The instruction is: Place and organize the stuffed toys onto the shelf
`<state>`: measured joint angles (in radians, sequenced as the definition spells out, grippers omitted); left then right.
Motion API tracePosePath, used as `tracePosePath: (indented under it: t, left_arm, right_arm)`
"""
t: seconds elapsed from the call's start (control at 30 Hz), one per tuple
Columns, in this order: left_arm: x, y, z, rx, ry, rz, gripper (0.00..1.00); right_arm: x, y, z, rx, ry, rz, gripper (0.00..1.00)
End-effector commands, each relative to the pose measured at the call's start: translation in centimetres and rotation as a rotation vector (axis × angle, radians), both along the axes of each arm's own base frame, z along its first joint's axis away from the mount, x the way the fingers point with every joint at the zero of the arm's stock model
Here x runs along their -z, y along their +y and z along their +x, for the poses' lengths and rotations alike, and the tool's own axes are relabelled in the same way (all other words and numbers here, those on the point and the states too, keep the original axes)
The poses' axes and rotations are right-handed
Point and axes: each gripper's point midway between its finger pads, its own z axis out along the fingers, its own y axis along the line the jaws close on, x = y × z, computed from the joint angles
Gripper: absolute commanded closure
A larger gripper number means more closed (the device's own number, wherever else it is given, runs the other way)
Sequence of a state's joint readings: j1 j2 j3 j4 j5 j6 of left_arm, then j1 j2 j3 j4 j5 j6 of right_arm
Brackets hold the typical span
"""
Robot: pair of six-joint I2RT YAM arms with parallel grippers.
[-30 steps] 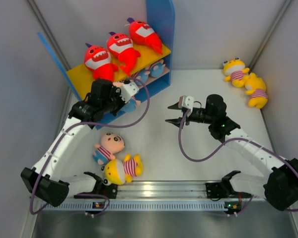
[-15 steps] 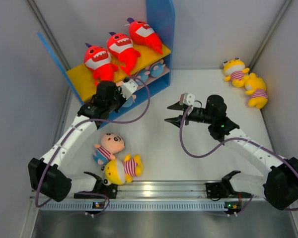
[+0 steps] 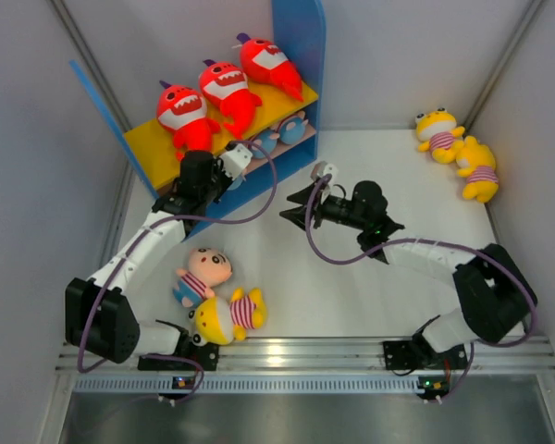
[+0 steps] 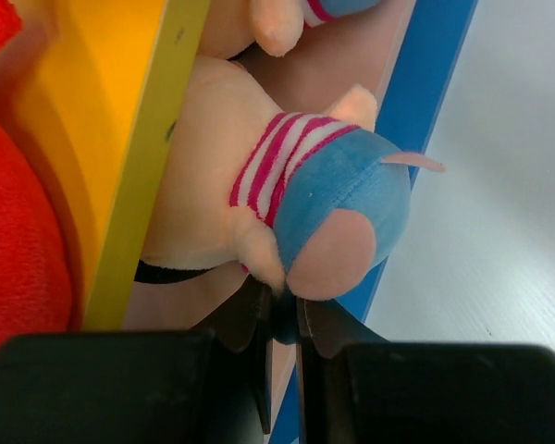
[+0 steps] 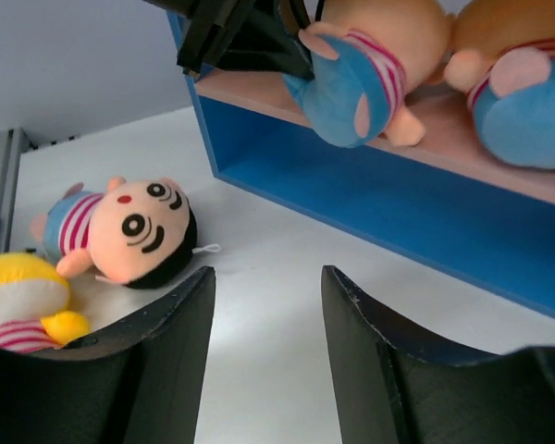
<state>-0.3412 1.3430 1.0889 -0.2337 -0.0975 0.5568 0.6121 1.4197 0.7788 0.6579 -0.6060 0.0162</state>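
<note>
3 red sharks [image 3: 224,91] atop shelf [image 3: 301,37]; dolls [image 3: 289,128] on lower board [image 4: 333,65]; 2 toys [image 3: 203,273] front-L; 2 yellow dolls [image 3: 462,153] far-R.

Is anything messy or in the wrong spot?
Yes. Four toys lie off the shelf: a pink-faced doll and a yellow doll near the arms, and two more yellow dolls in the far right corner. The doll in blue shorts, held by the left pincer, hangs over the lower board's edge.
</note>
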Motion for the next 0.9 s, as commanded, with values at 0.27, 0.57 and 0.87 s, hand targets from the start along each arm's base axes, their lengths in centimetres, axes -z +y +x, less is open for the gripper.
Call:
tracePosePath:
  t: [0.27, 0.57, 0.87]
  left_arm:
    - [-0.7, 1.4, 2.2, -0.047, -0.111, 0.018, 0.98]
    - [-0.4, 1.6, 0.8, -0.042, -0.062, 0.021, 0.43]
    - [-1.6, 1.5, -0.8, -0.016, -0.038, 0.008, 0.30]
  right_arm:
    - [-4.5, 10.6, 8.0, 0.215, 0.169, 0.369, 0.41]
    - [-1.7, 12.5, 12.1, 0.344, 0.258, 0.416, 0.44]
    - [-2.2, 11.5, 11.2, 0.363, 0.230, 0.425, 0.46]
